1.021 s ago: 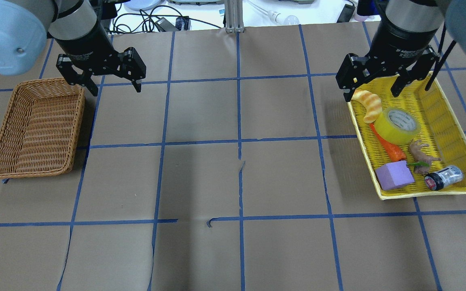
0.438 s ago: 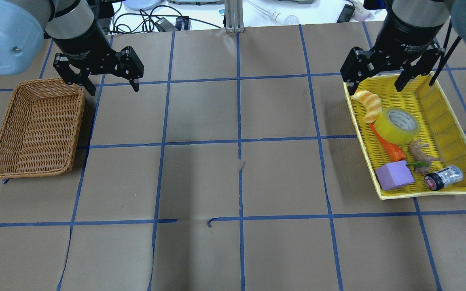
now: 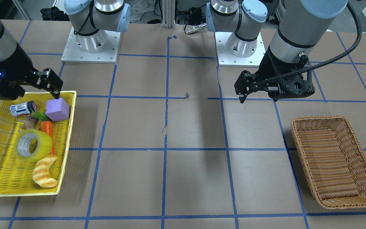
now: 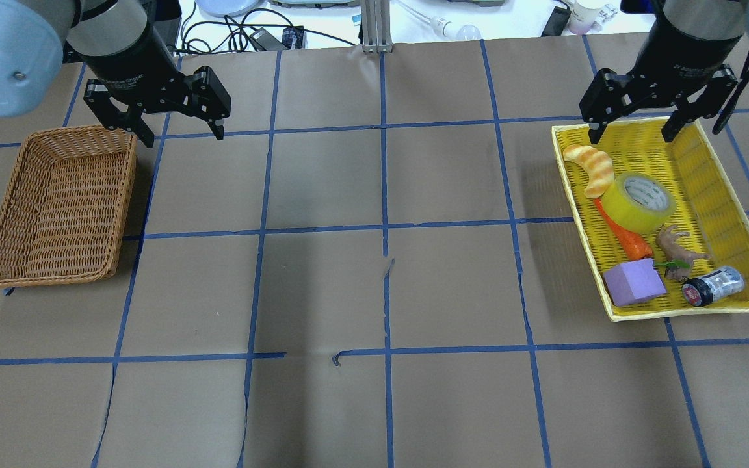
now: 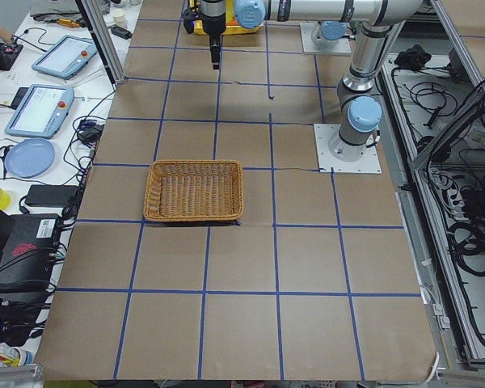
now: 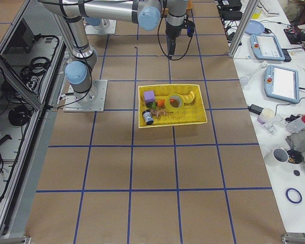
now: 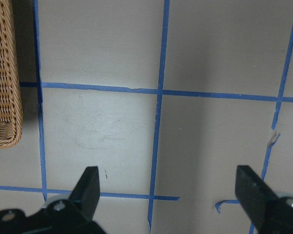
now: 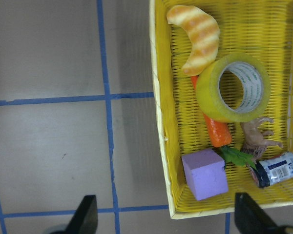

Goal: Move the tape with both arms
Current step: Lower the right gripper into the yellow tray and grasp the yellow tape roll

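The tape, a yellow roll with a whitish core, lies on its side in the yellow tray on the right. It also shows in the right wrist view and the front view. My right gripper is open and empty, held above the tray's far edge, apart from the tape. My left gripper is open and empty, held above the table just past the far right corner of the wicker basket.
The tray also holds a striped croissant toy touching the tape, a carrot, a purple block, a small animal figure and a can. The wicker basket holds nothing. Brown paper with blue tape lines covers the table.
My right gripper has moved right and toward the far side, from over the croissant to the tray's far edge. My left gripper has moved slightly toward the far side. Both stay open.
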Available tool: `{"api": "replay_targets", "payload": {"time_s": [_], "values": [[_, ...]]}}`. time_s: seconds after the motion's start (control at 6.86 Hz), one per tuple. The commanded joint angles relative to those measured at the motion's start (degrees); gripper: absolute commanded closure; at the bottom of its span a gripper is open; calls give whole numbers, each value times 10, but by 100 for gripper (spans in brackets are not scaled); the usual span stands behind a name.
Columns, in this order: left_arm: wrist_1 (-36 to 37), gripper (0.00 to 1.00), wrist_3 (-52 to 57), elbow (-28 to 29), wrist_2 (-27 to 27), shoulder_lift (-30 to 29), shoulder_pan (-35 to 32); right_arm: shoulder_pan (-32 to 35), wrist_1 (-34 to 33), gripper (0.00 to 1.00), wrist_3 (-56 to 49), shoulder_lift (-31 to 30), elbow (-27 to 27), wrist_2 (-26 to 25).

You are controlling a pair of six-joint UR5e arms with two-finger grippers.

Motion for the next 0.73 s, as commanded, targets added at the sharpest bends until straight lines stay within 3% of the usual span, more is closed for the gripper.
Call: {"api": "replay_targets", "payload": {"time_s": [0.0,0.29,0.58], "values": [[0,0,3,-3,-15,0,-1,-42,-60,0,-80,66,8,-1],[0,0,39,-7,-12,1,-2,-70,-176,0,-93,129,59,3],[0,0,38,-7,-15,0,-2,-86,-237,0,-92,145,123,-2]]}}
